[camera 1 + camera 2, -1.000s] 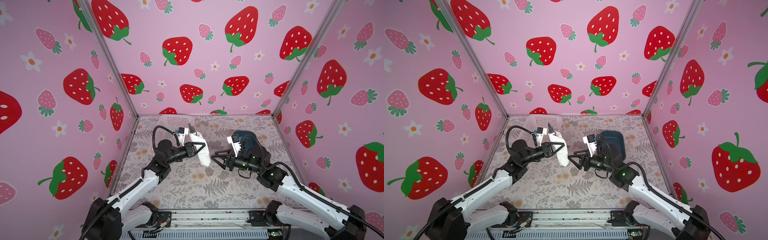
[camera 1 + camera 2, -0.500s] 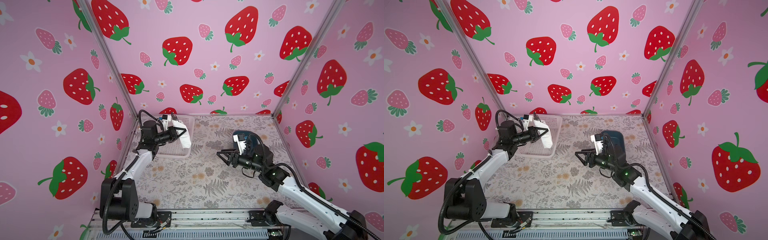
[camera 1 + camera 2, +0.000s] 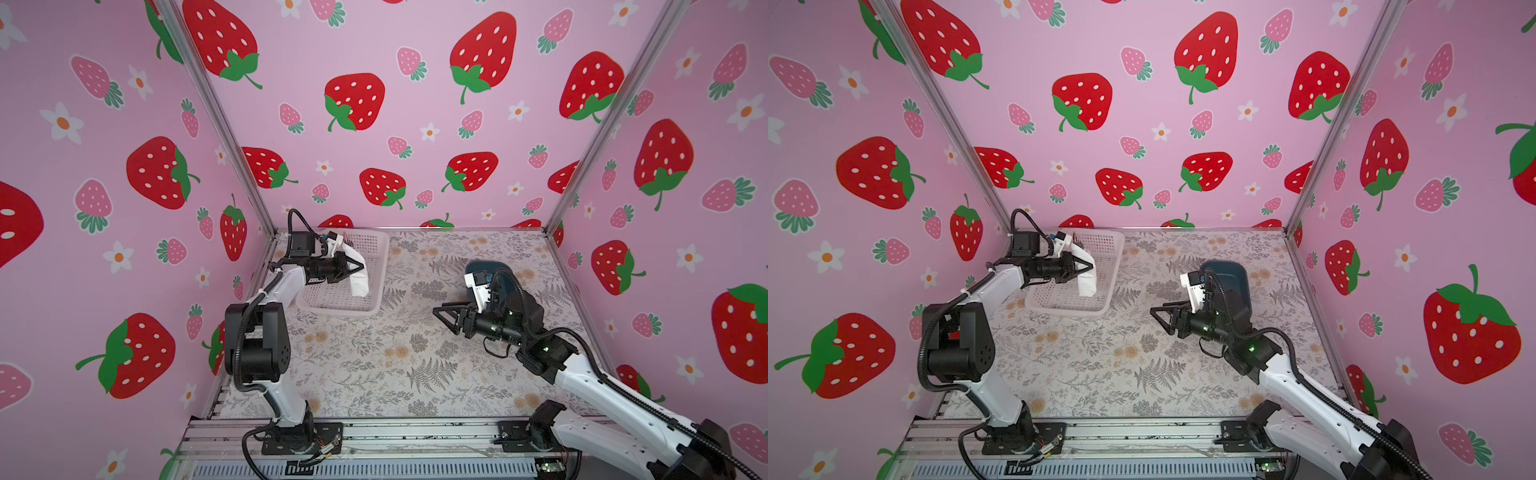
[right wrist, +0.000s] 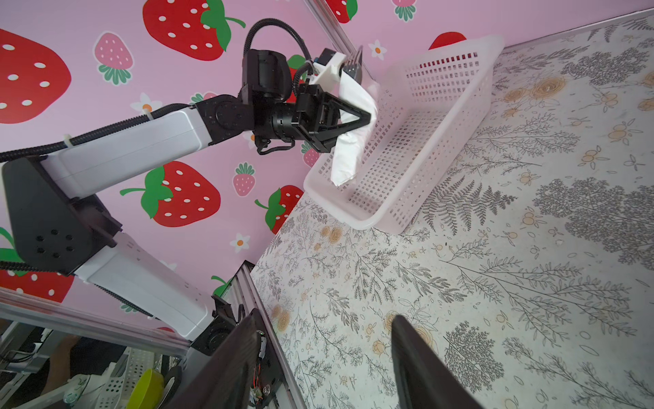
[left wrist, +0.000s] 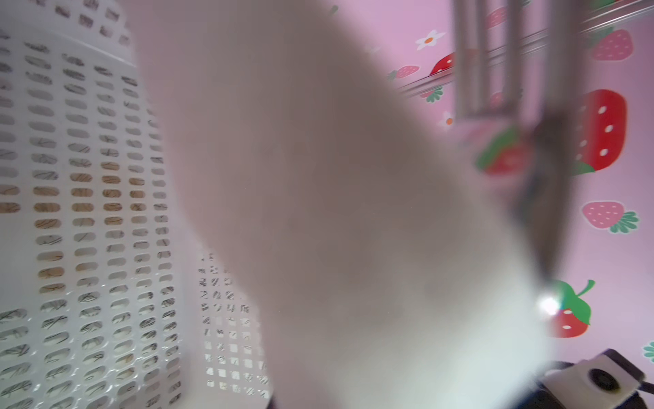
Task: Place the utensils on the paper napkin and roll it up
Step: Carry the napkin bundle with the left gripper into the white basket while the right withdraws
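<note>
The paper napkin [image 3: 359,279] [image 3: 1087,283] is rolled into a white bundle and hangs tilted above the white perforated basket [image 3: 376,308] [image 3: 1068,310]. My left gripper [image 3: 360,266] [image 3: 1090,266] is shut on its middle. In the right wrist view, the napkin [image 4: 348,152] sits between the left gripper's [image 4: 368,117] jaws, and the fork tines [image 4: 354,60] of the utensils stick out of the roll's upper end. In the left wrist view, the blurred napkin [image 5: 336,212] fills most of the frame, beside fork tines [image 5: 509,60]. My right gripper [image 3: 442,318] [image 3: 1158,318] [image 4: 323,318] is open and empty over the table.
The basket [image 4: 389,219] [image 5: 81,212] stands at the back left, near the wall corner. A dark blue container [image 3: 505,274] [image 3: 1233,274] sits at the back right, behind the right arm. Pink strawberry walls close in three sides.
My left arm has carried the rolled napkin from the table's middle back and left to above the basket. My right gripper has barely moved, still open.
</note>
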### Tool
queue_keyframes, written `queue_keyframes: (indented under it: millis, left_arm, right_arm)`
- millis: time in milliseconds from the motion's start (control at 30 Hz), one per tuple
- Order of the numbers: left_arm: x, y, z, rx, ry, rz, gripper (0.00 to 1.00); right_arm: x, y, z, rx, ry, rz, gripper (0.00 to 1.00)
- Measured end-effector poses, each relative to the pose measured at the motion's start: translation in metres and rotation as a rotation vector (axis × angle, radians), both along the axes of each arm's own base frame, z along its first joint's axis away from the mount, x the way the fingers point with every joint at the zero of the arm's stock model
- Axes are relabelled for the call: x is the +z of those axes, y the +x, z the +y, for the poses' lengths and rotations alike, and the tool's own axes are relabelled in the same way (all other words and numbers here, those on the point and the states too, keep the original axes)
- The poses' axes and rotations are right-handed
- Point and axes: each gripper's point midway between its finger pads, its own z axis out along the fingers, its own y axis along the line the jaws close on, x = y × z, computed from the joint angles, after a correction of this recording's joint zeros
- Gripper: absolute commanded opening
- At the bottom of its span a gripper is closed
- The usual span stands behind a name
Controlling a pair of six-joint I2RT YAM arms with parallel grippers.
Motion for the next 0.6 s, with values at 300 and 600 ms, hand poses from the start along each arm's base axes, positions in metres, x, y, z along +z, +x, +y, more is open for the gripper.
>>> queue_keyframes:
  millis: [300, 600]
  left_arm:
    - [-0.054, -0.001, -0.003, -0.004, 0.042, 0.134, 0.07]
    - [-0.064, -0.016, -0.052, -0.100, 0.043, 0.137, 0.07]
  right_arm:
    - [-0.002, -0.004, -0.003, 0.007, -0.004, 0.007, 0.62]
    - [0.026, -0.021, -0.022, -0.015, 0.073, -0.053, 0.62]
